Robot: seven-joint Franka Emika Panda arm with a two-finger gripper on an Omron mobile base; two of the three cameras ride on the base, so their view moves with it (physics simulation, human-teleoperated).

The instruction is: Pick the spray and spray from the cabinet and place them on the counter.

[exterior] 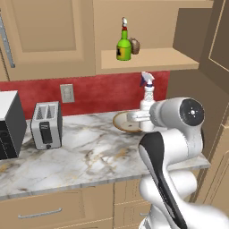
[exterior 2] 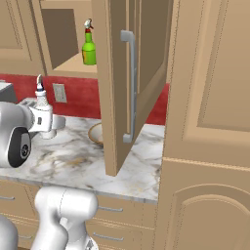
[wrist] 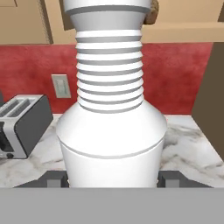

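My gripper point(exterior: 144, 116) point(exterior 2: 47, 122) point(wrist: 112, 180) is shut on the white spray point(exterior: 147, 93) point(exterior 2: 41, 100) point(wrist: 111, 131), holding it upright by its lower body, just above the marble counter point(exterior: 85, 154) point(exterior 2: 73, 163) near a plate. In the hand view the bottle stands tight between the two fingertips point(wrist: 54, 179). The green spray point(exterior: 124, 46) point(exterior 2: 89, 50) with its yellow label stands upright on the shelf of the open cabinet point(exterior: 152, 60) point(exterior 2: 68, 66), above and behind my hand.
A tan plate point(exterior: 121, 123) point(exterior 2: 95, 134) lies on the counter beside the held bottle. A toaster point(exterior: 46, 125) point(wrist: 22, 124) and a dark appliance point(exterior: 9, 125) stand to the left. A brown lump point(exterior: 135, 45) sits by the green spray. The open cabinet door point(exterior 2: 122, 78) juts out over the counter.
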